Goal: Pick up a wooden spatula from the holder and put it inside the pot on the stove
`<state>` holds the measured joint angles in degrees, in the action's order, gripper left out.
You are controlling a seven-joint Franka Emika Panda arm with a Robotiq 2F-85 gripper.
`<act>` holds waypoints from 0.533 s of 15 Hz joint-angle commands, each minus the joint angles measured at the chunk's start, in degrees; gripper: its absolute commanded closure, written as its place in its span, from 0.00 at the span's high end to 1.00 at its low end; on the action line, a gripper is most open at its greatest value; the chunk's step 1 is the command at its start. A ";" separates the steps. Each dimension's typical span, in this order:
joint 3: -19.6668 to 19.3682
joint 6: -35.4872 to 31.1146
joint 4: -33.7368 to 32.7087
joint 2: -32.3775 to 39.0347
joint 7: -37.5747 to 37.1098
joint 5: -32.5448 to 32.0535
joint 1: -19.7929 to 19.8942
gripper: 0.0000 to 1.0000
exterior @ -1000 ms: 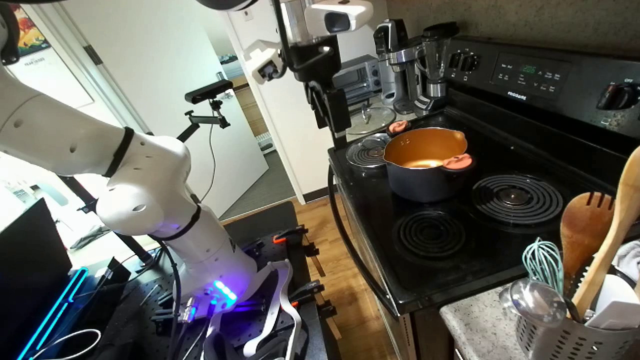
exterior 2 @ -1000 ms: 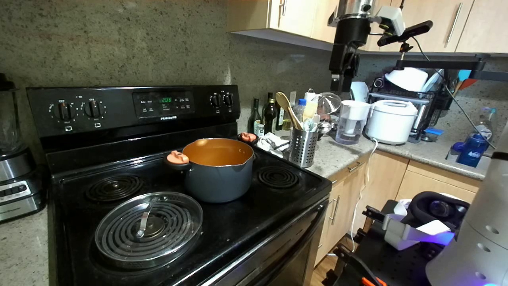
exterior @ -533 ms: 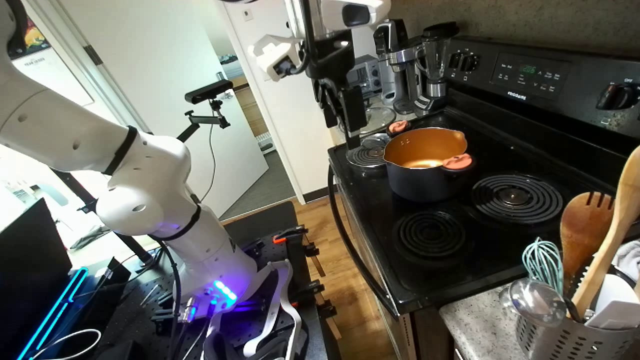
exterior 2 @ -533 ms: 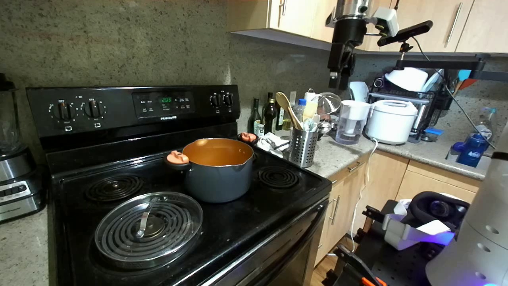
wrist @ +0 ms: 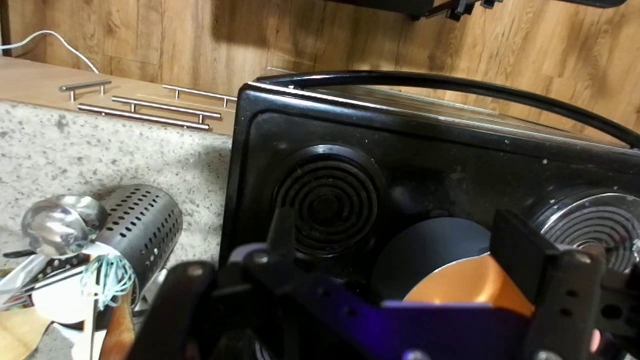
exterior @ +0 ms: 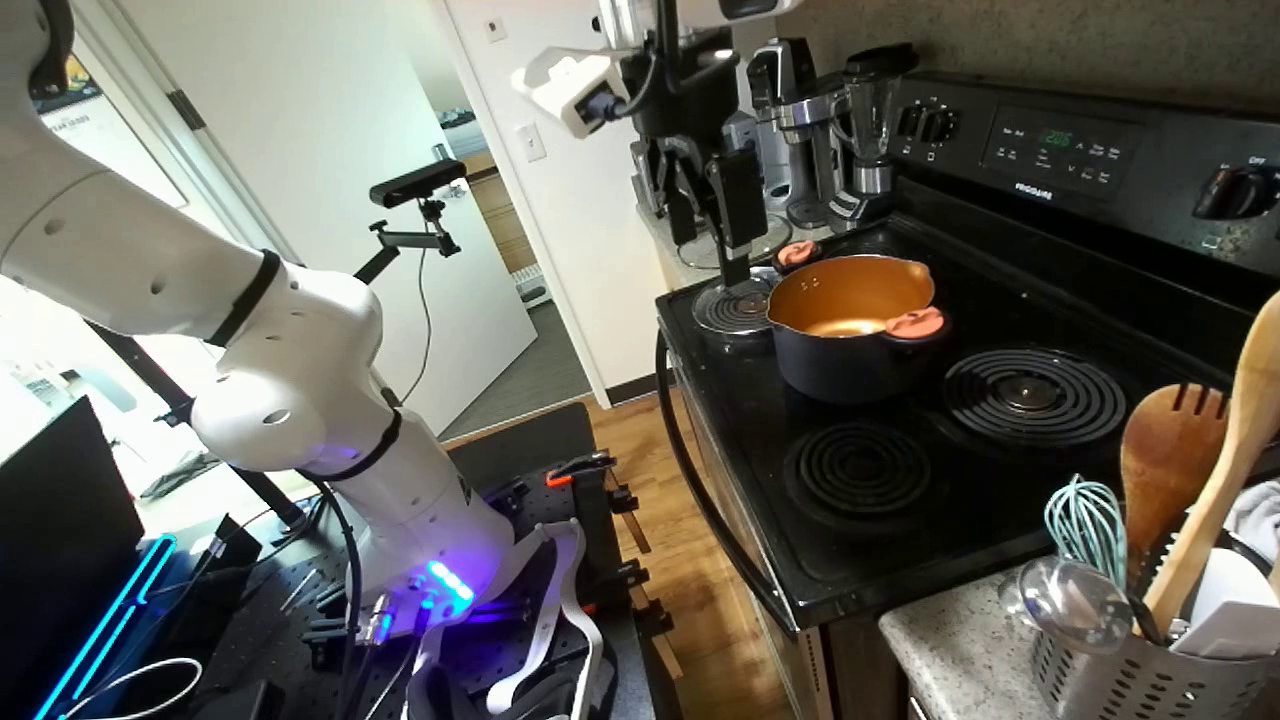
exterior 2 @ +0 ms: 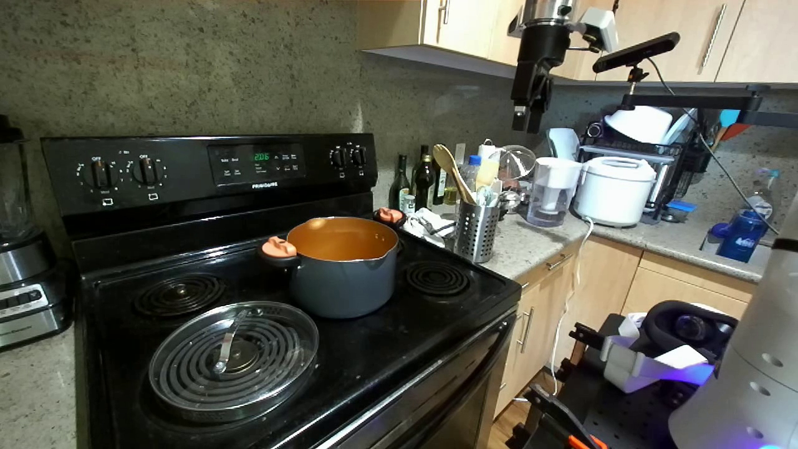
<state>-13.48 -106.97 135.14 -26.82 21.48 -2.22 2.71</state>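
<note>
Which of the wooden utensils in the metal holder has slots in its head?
The browner slotted wooden spoon: in an exterior view, slots show at its tip. The paler wooden spatula shows none there, though its head is partly cut off.

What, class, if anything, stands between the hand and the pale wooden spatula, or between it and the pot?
The brown slotted utensil and teal whisk stand beside the spatula, toward the hand. Once it clears these and the holder, nothing visible should block its way to the open pot.
</note>
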 commanded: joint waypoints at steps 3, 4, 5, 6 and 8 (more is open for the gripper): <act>-0.54 0.41 -3.28 2.78 5.48 -0.60 0.53 1.00; -0.68 0.70 -3.61 2.97 6.35 -0.68 0.56 1.00; -0.87 0.97 -3.74 2.77 7.72 -0.86 0.54 1.00; -0.96 0.93 -3.75 2.52 8.86 -1.31 0.59 1.00; -1.24 0.80 -3.66 1.85 11.53 -2.42 0.58 1.00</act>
<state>-14.53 -106.97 132.65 -24.91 29.26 -3.11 2.79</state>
